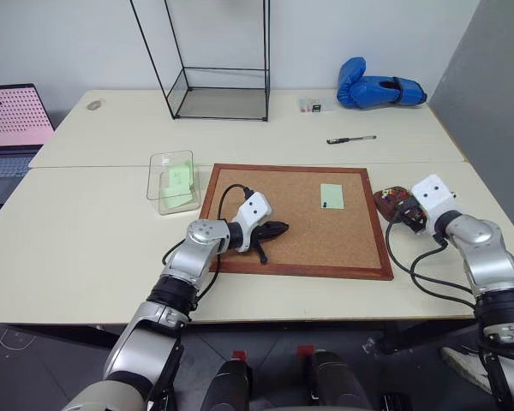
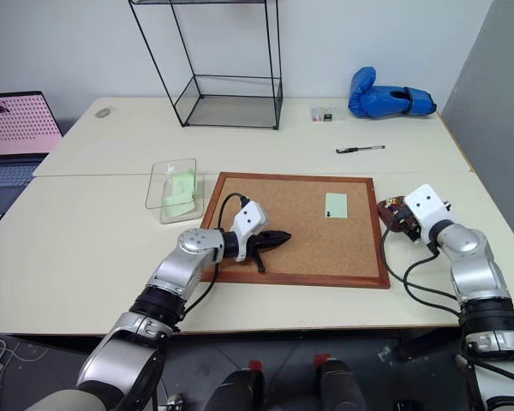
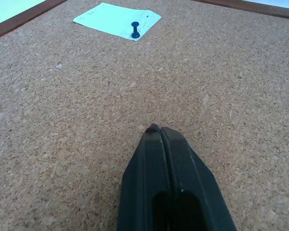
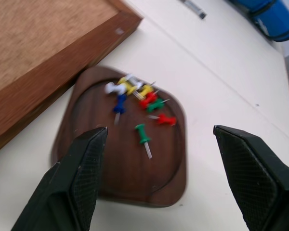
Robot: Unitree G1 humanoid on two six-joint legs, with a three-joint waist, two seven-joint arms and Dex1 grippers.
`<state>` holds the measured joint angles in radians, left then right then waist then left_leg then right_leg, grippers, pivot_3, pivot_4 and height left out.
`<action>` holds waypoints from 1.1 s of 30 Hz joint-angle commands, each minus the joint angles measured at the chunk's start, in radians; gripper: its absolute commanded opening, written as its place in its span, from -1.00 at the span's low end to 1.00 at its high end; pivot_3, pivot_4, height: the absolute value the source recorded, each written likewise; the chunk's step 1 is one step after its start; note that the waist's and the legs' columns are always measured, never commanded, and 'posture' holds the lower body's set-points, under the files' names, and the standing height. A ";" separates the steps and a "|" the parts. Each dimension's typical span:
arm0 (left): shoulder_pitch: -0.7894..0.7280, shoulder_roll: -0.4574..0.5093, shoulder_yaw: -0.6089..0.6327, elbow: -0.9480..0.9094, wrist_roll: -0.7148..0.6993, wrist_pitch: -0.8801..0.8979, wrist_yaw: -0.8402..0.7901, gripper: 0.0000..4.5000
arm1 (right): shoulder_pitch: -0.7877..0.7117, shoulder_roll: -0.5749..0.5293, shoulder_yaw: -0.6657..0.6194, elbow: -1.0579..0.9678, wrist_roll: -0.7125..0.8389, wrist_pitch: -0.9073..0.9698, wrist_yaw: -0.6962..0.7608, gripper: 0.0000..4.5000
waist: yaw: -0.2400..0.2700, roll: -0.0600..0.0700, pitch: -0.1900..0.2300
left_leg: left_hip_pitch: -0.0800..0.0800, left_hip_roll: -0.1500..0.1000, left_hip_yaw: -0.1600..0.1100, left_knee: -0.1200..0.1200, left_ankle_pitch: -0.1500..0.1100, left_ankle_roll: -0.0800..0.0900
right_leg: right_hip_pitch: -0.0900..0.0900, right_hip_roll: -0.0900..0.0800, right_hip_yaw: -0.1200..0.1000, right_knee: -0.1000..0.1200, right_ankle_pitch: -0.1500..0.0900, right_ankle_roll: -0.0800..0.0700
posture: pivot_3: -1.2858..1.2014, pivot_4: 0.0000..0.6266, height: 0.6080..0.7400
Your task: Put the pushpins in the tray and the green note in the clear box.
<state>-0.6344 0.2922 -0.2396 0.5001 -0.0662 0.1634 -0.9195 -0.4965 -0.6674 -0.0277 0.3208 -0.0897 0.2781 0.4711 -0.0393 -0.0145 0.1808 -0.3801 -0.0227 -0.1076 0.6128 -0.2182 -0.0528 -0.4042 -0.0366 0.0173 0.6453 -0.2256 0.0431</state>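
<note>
A pale green note [image 1: 331, 195] lies on the corkboard [image 1: 240, 184], held by one dark pushpin [image 3: 135, 30]. My left gripper [image 1: 278, 229] is shut and empty, low over the cork, left of the note. At the board's right edge sits the small brown tray [image 4: 86, 115] with several coloured pushpins [image 4: 143, 101] in it. My right gripper [image 4: 160, 131] hangs open just above the tray, nothing between its fingers. The clear box [image 1: 154, 181] stands left of the board, with a brighter green slip [image 1: 179, 178] inside.
A tall black wire-framed glass case [image 1: 223, 86] stands at the back of the table. A blue boxing glove [image 1: 379, 90] and a pen [image 1: 351, 139] lie at the back right. A laptop [image 1: 13, 120] sits at the far left.
</note>
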 commanded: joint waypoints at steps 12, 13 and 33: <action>0.037 0.011 -0.048 0.060 0.051 0.031 -0.013 -1.00 | 0.015 0.273 -0.015 -0.216 0.290 0.122 0.107 0.63 | -0.001 0.000 0.000 | 0.000 0.000 -0.001 0.000 0.000 0.000 | 0.000 0.000 0.000 0.000 0.000 0.000 | 0.03 -0.52 1.00; 0.036 0.012 -0.047 0.059 0.051 0.031 -0.013 -1.00 | 0.014 0.294 -0.005 -0.200 0.281 0.102 0.098 0.63 | -0.001 0.000 0.000 | 0.000 0.000 -0.001 0.000 0.000 0.000 | 0.000 0.000 -0.001 0.000 0.000 0.000 | 0.03 -0.52 1.00; 0.043 0.016 -0.046 0.040 0.048 0.042 -0.010 -1.00 | -0.107 0.424 0.036 0.160 0.195 -0.113 0.012 -0.16 | -0.004 0.000 0.000 | 0.000 0.000 -0.001 0.000 0.000 0.000 | 0.000 0.000 0.000 0.001 0.000 0.000 | 0.03 -0.52 1.00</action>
<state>-0.6354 0.2988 -0.2408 0.4983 -0.0658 0.1640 -0.9251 -0.5839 -0.2438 0.0228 0.4785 0.1016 0.1947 0.4870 -0.0429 -0.0145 0.1805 -0.3797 -0.0224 -0.1085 0.6126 -0.2182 -0.0528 -0.4043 -0.0362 0.0169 0.6459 -0.2256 0.0429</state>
